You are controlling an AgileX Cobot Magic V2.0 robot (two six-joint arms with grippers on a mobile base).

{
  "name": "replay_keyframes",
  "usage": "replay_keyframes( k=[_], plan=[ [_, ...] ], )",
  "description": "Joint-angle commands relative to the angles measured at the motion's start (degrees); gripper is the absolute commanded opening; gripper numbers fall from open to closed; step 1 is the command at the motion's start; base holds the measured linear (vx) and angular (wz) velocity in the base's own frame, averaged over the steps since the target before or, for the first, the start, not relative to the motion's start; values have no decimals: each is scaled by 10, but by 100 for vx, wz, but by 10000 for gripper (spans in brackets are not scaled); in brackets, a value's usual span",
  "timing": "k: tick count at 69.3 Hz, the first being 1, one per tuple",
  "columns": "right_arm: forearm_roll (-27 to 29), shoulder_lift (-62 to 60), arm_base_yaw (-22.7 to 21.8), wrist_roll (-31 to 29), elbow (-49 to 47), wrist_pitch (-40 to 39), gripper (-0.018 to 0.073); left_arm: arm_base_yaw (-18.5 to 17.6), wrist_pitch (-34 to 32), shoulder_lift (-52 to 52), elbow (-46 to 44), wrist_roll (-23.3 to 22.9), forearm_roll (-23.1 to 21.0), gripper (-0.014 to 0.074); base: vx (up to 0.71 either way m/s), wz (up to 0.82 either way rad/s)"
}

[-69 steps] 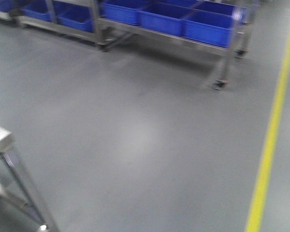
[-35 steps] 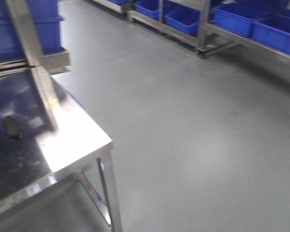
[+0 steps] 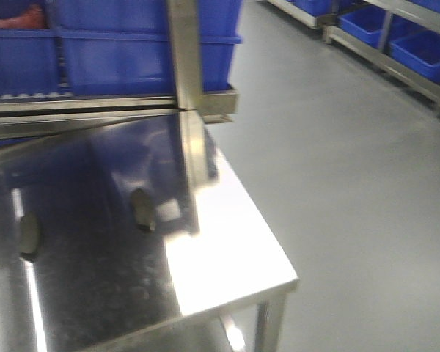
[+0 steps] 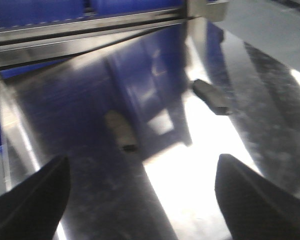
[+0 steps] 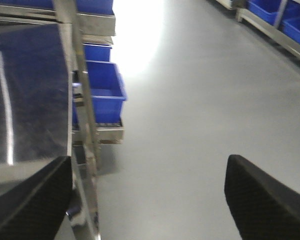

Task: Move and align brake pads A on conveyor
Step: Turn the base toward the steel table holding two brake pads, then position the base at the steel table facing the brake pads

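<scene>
Steel table [image 3: 227,257] carries the task's things, its shiny top mirroring the blue bins [image 3: 132,51] stacked past its far edge. Two pads lie flat on that top, well apart. One pad [image 3: 141,209] is near the table's middle, just beside the reflection of an upright post [image 3: 183,88]. The other pad [image 3: 29,236] sits toward the table's left side. Both are blurred, so which face is up is hard to say, though they look like dull grey ovals.

From the left wrist, the left gripper [image 4: 140,200] hangs above the table with its dark fingers [image 4: 35,200] spread wide and nothing between them. Both pads are ahead of it on the tabletop, clear of either finger.

The right gripper [image 5: 150,205] is off the table's right edge, over the grey floor [image 5: 180,125]. Its fingers [image 5: 270,200] are likewise parted and empty.
</scene>
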Motion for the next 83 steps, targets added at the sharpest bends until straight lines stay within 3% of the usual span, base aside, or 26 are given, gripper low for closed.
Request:
replay_keyframes(
  k=[1, 42, 83],
  plan=[
    [-3, 5, -2, -6, -14, -39, 589, -5, -38, 5, -14, -1, -5, 554, 24, 64],
    [-3, 5, -2, -6, -14, -39, 589, -5, -39, 5, -14, -1, -5, 554, 18, 48],
    [-3, 5, -2, -6, -14, -39, 589, -5, -39, 5, -14, -1, -5, 554, 6, 7]
  ],
)
